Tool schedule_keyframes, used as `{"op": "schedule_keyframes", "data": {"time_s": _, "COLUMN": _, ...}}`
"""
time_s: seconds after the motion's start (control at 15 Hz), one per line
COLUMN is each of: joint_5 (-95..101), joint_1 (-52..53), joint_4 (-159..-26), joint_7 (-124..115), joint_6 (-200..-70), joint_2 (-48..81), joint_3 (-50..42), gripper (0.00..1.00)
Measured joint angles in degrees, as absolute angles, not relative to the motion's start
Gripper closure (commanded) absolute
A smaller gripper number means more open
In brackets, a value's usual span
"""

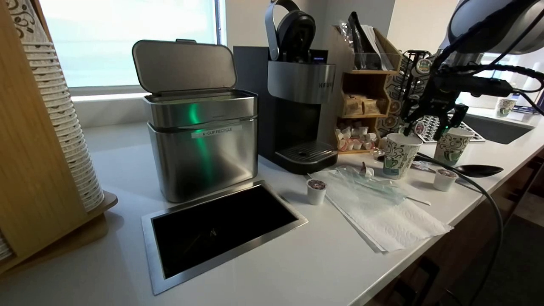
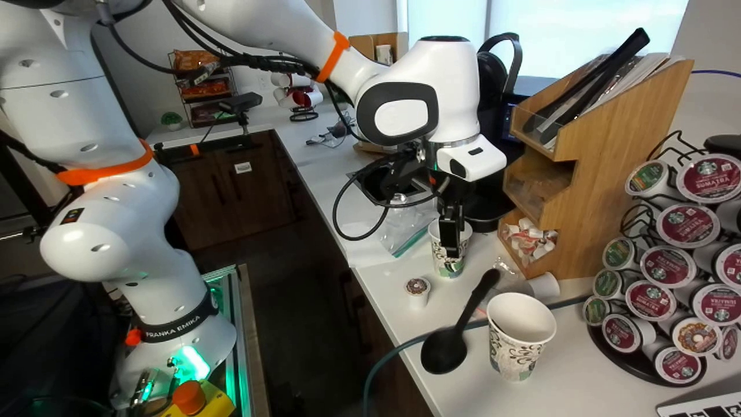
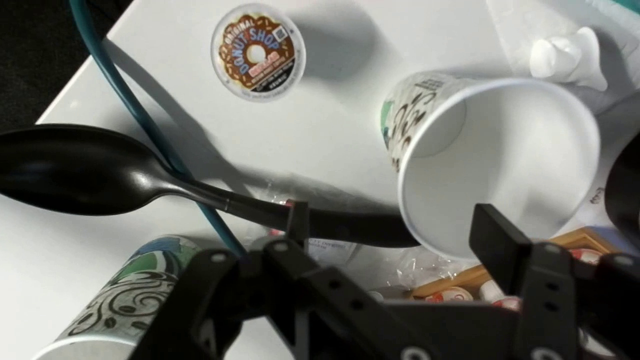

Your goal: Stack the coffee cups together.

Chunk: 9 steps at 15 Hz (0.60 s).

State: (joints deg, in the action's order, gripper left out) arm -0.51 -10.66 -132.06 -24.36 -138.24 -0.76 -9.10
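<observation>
Spread claw near a paper cup
Another cup stands apart — both upright on the counter.

In an exterior view, we see the near coffee cup on the counter and, far to its left, the far coffee cup, the gripper close by it. Left of the near coffee cup the spoon lies across a cable; left of the far coffee cup, a pod; right of it, the organizer. In an exterior view, we have the coffee machine between the bin, left, and the organizer, right.
</observation>
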Motion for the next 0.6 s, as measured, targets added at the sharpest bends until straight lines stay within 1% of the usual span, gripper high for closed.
{"op": "schedule_keyframes", "data": {"time_s": 0.2, "joint_5": -0.7, "joint_1": -10.5, "joint_4": -132.1, "joint_7": -24.4, "joint_6": -138.2, "joint_2": 0.1, "joint_3": -9.1, "gripper": 0.69}}
{"op": "schedule_keyframes", "data": {"time_s": 0.47, "joint_5": -1.3, "joint_1": -10.3, "joint_4": -132.0, "joint_7": -24.3, "joint_6": -138.2, "joint_2": 1.3, "joint_3": -9.1, "gripper": 0.99}}
{"op": "schedule_keyframes", "data": {"time_s": 0.6, "joint_5": -1.5, "joint_1": -10.2, "joint_4": -132.0, "joint_7": -24.3, "joint_6": -138.2, "joint_2": 1.4, "joint_3": -9.1, "gripper": 1.0}}
